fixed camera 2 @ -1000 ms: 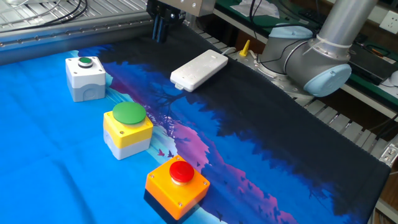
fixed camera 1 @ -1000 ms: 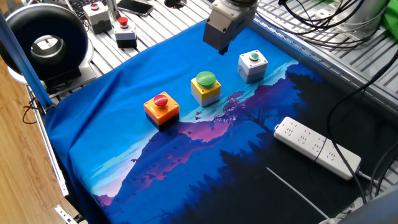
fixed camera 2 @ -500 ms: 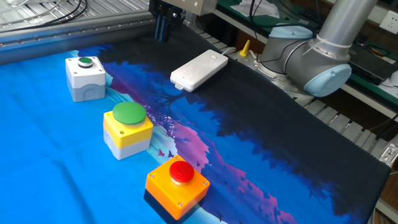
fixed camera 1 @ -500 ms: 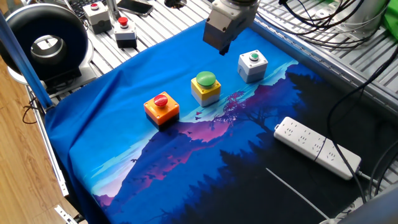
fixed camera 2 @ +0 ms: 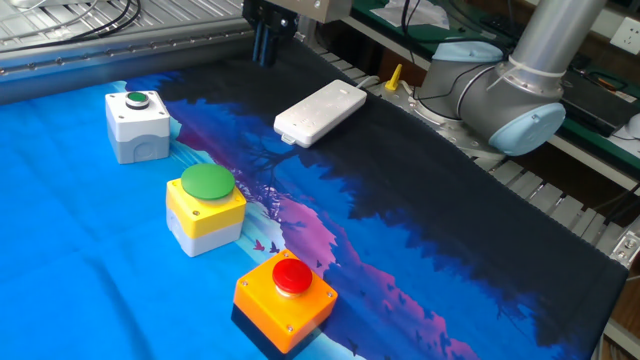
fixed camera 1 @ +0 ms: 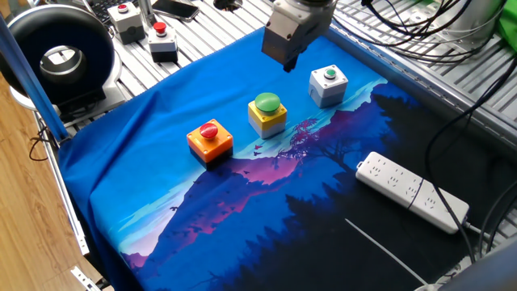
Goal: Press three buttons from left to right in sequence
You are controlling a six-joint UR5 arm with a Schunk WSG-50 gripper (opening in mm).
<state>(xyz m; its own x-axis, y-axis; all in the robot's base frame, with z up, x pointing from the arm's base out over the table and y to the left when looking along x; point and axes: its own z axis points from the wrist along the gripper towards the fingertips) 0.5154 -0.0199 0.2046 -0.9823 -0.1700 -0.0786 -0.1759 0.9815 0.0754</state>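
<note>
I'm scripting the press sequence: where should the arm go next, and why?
Probably across and down toward the orange box. Its red cap is leftmost in the row, and the end effector hangs high behind the yellow box, touching nothing.

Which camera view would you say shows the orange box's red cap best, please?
The other fixed view: the red cap is near and large, raised above its box. One fixed view shows it farther off and smaller.
</note>
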